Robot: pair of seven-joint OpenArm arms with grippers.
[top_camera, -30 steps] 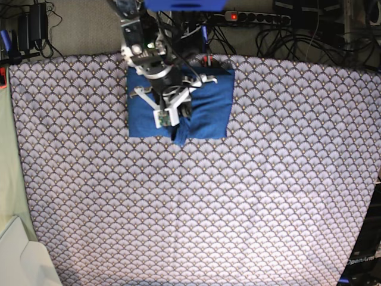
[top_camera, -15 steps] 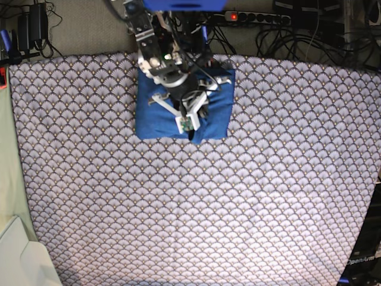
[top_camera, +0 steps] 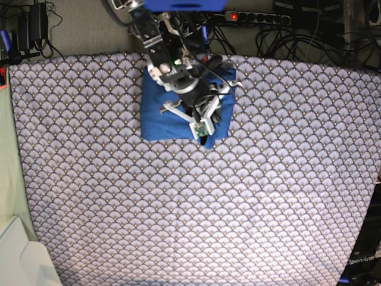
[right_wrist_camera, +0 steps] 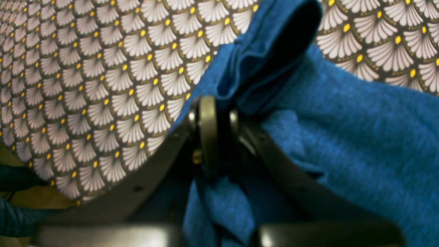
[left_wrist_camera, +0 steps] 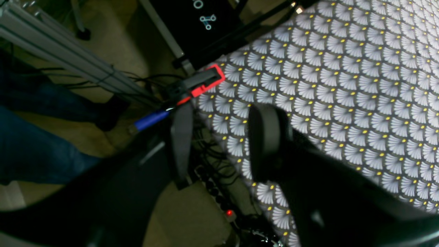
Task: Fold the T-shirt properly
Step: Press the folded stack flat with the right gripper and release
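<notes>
The blue T-shirt (top_camera: 164, 113) lies as a compact folded block at the far middle of the scallop-patterned tablecloth (top_camera: 238, 208). My right gripper (top_camera: 204, 138) hangs over the shirt's near right corner. In the right wrist view the right gripper (right_wrist_camera: 216, 116) is shut on a bunched fold of the T-shirt (right_wrist_camera: 360, 137), which rises in a loop just beyond the fingertips. My left gripper (left_wrist_camera: 223, 144) is open with nothing between its dark fingers (left_wrist_camera: 264, 144). It hovers at the tablecloth's (left_wrist_camera: 343, 68) edge, away from the shirt, and does not show in the base view.
A power strip (top_camera: 256, 16) with a red light and tangled cables lie behind the table's far edge. A red clamp (left_wrist_camera: 205, 82) grips the table edge near my left gripper. A white box (top_camera: 18, 256) sits at the near left corner.
My right arm has swung to the right in the base view, across the shirt with the fabric pinched. The shirt's left edge has followed it, so the block is now narrower.
</notes>
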